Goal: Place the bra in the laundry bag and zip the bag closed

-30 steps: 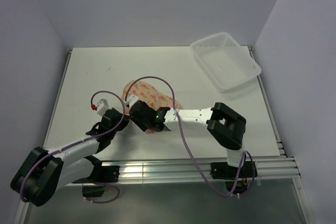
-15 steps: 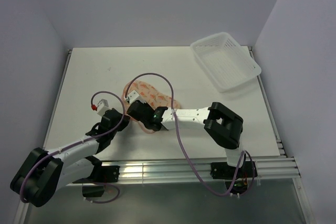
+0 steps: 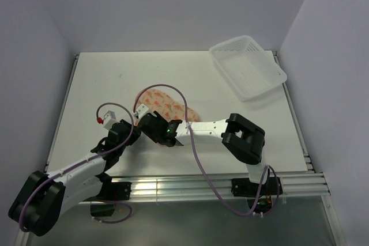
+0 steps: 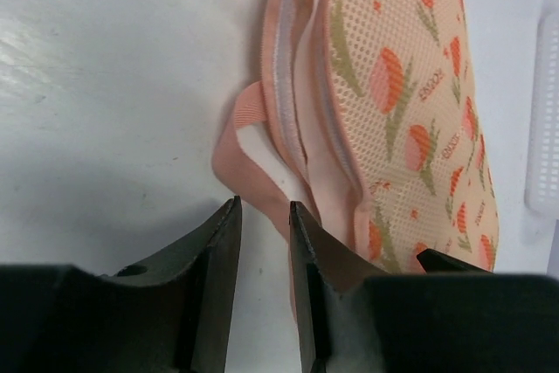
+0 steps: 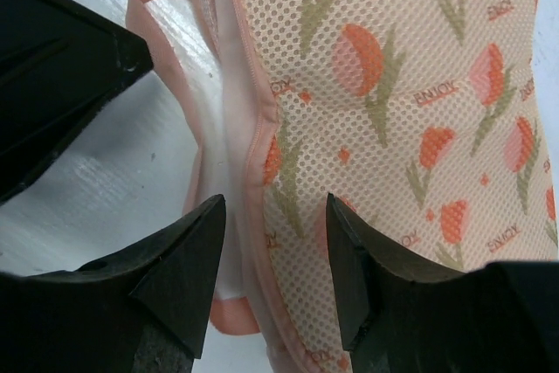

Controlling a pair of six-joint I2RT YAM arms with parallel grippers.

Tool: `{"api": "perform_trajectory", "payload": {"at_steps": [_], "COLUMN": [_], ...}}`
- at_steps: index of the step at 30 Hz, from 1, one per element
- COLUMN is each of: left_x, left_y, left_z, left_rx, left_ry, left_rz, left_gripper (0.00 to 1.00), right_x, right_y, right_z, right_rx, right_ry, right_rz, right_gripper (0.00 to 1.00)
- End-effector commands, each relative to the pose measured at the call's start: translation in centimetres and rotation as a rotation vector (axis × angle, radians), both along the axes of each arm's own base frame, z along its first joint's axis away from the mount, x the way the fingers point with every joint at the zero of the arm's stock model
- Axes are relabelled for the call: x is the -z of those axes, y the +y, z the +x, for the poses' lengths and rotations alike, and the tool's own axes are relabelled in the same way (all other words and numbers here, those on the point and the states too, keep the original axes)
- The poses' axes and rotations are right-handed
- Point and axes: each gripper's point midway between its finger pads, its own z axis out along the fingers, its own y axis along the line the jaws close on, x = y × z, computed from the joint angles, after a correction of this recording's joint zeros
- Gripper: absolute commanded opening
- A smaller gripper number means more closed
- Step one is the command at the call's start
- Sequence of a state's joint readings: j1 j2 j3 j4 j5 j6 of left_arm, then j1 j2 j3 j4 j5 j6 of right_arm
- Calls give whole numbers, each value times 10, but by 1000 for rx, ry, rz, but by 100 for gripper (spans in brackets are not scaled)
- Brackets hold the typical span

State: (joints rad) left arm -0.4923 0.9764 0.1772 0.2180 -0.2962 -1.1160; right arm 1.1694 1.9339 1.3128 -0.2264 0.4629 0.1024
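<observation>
The left fingers (image 4: 214,277), flat matte-black blades, stand partly open with a clear gap of worktop and ribbon showing between them, and they pinch nothing. Their tips sit at the bag's pink woven ribbon loop (image 4: 231,172), which lies flat on the glossy white surface. One end of the ribbon passes behind the right-hand blade.

Just beside them, the right fingers (image 5: 183,277), wedge-shaped and black, are spread wide and straddle the near lobe of the laundry bag (image 5: 393,128). One tip is over the pink zipper edge and the other over the printed face.

The bag is a cream honeycomb-mesh pouch printed with orange tulips and tiny "ENJOY" lettering, lying flat at mid-worktop. Between its pink edge bands a smooth pale strip (image 5: 229,155) shows; whether that is the bra or the lining cannot be told.

At the far right, well apart, a white plastic lattice basket (image 3: 248,67) rests at an angle.
</observation>
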Motion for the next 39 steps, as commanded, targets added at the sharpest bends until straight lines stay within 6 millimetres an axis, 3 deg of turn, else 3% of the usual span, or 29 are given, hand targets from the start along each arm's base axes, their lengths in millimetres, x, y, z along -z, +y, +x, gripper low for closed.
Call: {"api": "perform_trajectory", "payload": {"at_steps": [1,5,11,15,18,20,23,24,28,31,34,36,37,39], "left_x": [1,5,5,7,2,-2,-12,-8,1,6,6,4,0,-7], "left_y": [9,14,15,12,3,-6,-18,-19,-17,-12,-6,-6,-6,-7], "left_z": [-1,-5,-6,-7,-5,-4,1,2,5,7,11,16,21,24], "left_rx": [-41,-59,-60,-42,-4,37,87,91,75,51,28,31,26,33], "left_ry": [-7,0,-12,-8,-37,-49,-77,-62,-33,-19,-24,-30,-40,-65], "left_rz": [-1,-17,-38,-46,-78,-99,-122,-112,-92,-64,-37,-11,-3,3], "left_gripper": [35,36,38,38,45,55,69,69,49,26,22,13,0,0], "right_x": [-3,2,-6,-17,-22,-26,-28,-33,-42,-46,-48,-52,-53,-58], "right_y": [11,14,8,10,12,13,14,16,17,16,14,14,13,13], "right_z": [8,12,23,22,18,17,15,14,12,11,10,10,9,9], "right_rx": [-5,-12,48,59,53,54,48,44,41,38,39,41,43,45], "right_ry": [-40,-48,-106,-113,-95,-88,-74,-71,-56,-52,-44,-40,-37,-37], "right_rz": [-5,-51,-52,-16,18,37,55,71,115,128,145,166,174,199], "right_gripper": [57,54,28,18,8,1,0,0,0,0,0,0,0,0]}}
